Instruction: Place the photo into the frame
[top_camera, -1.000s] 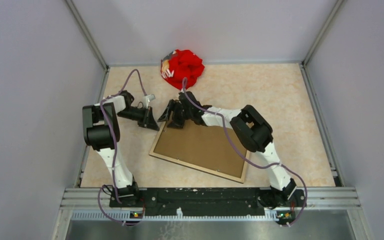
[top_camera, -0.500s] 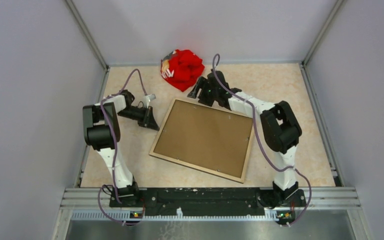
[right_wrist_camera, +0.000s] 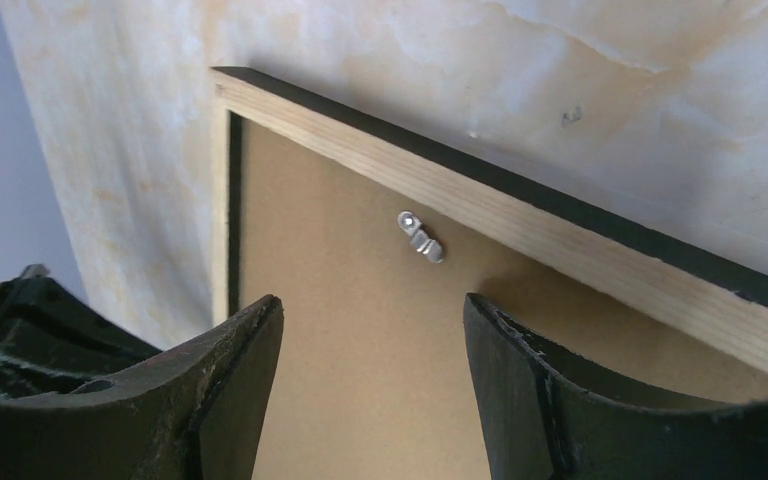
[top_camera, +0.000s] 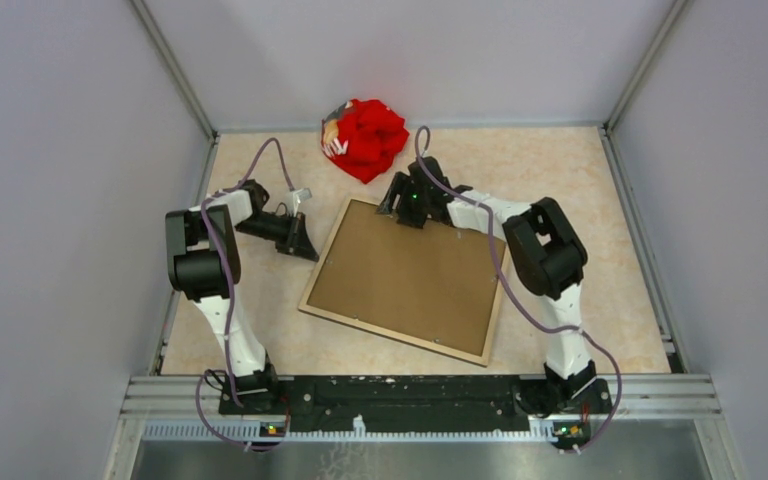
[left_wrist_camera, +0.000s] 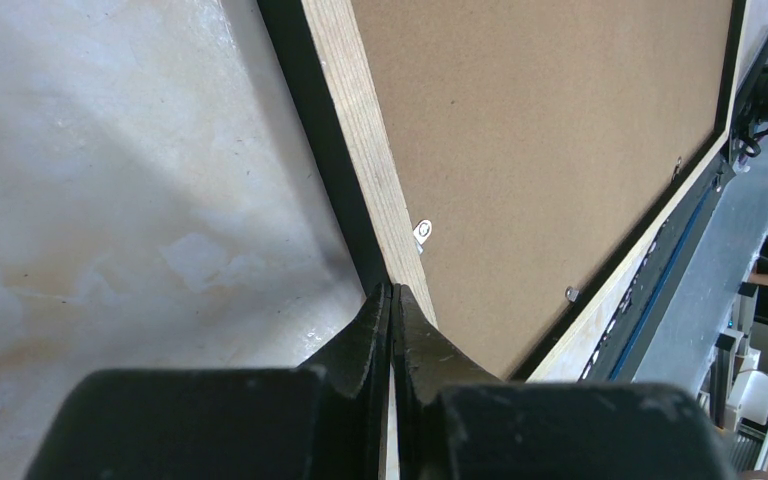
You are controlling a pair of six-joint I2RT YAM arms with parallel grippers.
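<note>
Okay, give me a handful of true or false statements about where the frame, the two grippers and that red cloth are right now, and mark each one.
1. The frame lies back up, with its wood rim around a brown board. True.
2. The right gripper has its fingers closed on the frame. False: they are open, over the frame's far edge.
3. The left gripper is shut, at the frame's left edge. True.
4. The red cloth lies on the brown board. False: it sits on the table by the far wall, apart from the frame.
5. A small metal clip sits on the board. True.
</note>
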